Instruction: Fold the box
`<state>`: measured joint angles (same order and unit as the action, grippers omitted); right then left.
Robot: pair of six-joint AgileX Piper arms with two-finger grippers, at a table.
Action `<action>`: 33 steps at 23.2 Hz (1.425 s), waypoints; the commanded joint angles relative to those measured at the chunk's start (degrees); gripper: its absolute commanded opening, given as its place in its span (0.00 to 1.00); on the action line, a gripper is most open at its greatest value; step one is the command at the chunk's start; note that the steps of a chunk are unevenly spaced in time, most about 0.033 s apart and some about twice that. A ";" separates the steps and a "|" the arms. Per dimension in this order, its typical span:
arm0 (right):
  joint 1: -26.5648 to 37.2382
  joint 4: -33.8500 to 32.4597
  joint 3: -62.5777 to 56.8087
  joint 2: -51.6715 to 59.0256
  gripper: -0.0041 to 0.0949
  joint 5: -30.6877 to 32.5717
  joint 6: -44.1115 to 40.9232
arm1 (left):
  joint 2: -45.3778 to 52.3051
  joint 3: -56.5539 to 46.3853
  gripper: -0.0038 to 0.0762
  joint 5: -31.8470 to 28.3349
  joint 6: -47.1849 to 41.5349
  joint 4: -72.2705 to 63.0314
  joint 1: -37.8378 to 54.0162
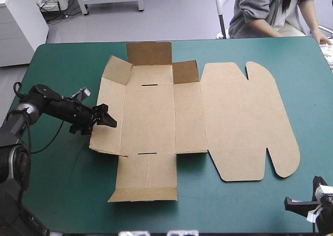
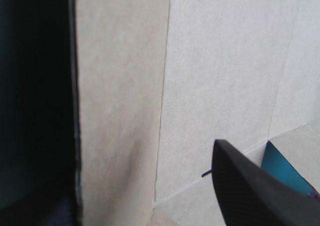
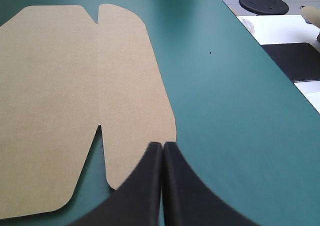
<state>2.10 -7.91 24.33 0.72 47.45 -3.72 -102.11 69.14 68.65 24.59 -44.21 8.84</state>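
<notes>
One box (image 1: 156,116): cut brown board, matte and creased, spread mid-table on the teal-green cover (image 1: 62,184), rounded lid flat toward the right. Only the high view shows two far flaps standing up. Left gripper (image 1: 108,120): fingers parted, astride the left flap's edge. Right gripper (image 3: 162,145): pinched together, empty, beside the lid's near corner.

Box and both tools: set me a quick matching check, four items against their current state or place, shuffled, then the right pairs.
1. left tool
2. right tool
3. lid panel
4. far end flap

A. flat, toward the right side of the table
B. open, at the left wall of the box
C. tilted up off the table
D. shut, apart from the box, by the near right corner

Pairs: 1-B; 2-D; 3-A; 4-C
</notes>
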 commanded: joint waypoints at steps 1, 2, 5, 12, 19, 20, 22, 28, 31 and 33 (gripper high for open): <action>0.33 -0.66 1.55 1.73 0.02 -3.91 0.10 | 2.45 1.32 0.53 1.92 -0.41 -3.43 -0.39; 0.33 -0.66 1.55 1.73 0.02 -3.91 0.10 | 2.45 1.32 0.50 1.78 -0.41 -3.56 -0.39; 0.33 -0.66 1.55 1.73 0.02 -3.91 0.10 | 2.45 1.32 0.44 1.44 -0.41 -3.56 -0.39; 0.33 -0.66 1.55 1.73 0.02 -3.91 0.10 | 2.45 2.97 0.04 3.99 2.69 6.58 -0.39; 0.33 -0.53 1.55 1.73 0.02 -3.72 0.78 | 2.45 23.55 0.04 5.51 2.69 25.72 -4.40; 0.33 -0.40 1.55 1.73 0.02 -3.72 0.78 | 2.45 26.57 0.04 5.34 2.69 30.07 -6.52; 0.33 0.10 1.55 1.34 0.02 -3.72 0.92 | 2.45 31.85 0.04 5.25 4.37 37.86 -10.43; 0.33 5.21 1.55 -4.23 0.02 -3.83 4.26 | 1.55 38.47 0.04 3.17 17.27 51.00 -23.14; 0.33 9.07 1.55 -6.93 0.02 -4.06 6.73 | 0.42 38.47 0.04 0.83 18.31 56.11 -28.98; 0.33 10.11 1.55 -8.09 0.02 -4.65 7.12 | -0.58 38.47 0.04 0.25 17.65 59.56 -32.36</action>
<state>2.10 0.31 24.33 -4.70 47.39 1.72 -104.04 105.92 70.72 41.29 10.03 -19.05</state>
